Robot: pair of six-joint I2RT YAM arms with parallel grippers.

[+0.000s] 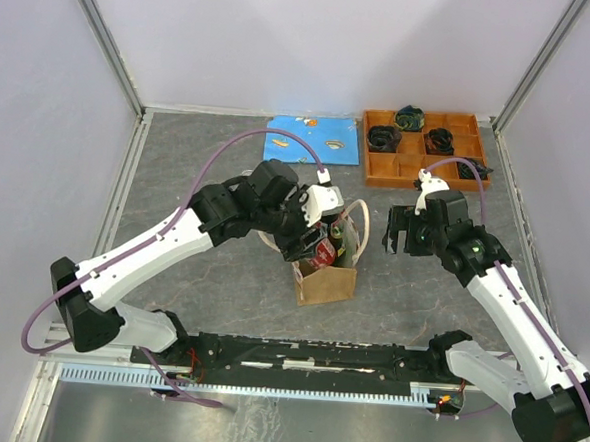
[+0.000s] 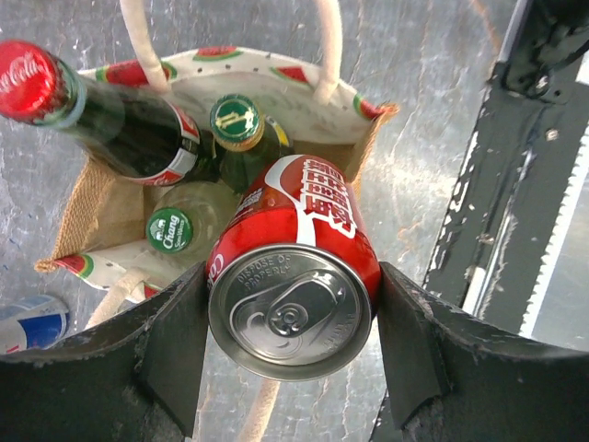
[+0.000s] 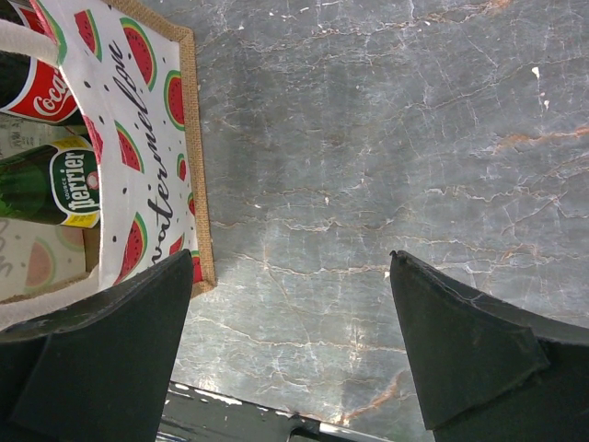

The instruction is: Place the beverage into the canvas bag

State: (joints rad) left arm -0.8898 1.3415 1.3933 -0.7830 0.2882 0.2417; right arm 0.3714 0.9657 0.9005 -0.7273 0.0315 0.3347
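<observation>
Left arm (image 1: 164, 241) reaches over canvas bag (image 1: 323, 283), left jaws clamping red can (image 2: 294, 267) above opening; right jaws spread beside bag.

My jaws black, red can (image 2: 294, 276) with white lettering, tan canvas bag (image 2: 97, 216) lined in cream watermelon print, grey marbled bench (image 2: 414, 55), orange tray (image 1: 386, 168).

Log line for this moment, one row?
left gripper: shut on red can, over canvas bag | right gripper: open, empty | in bag: three bottles
</observation>
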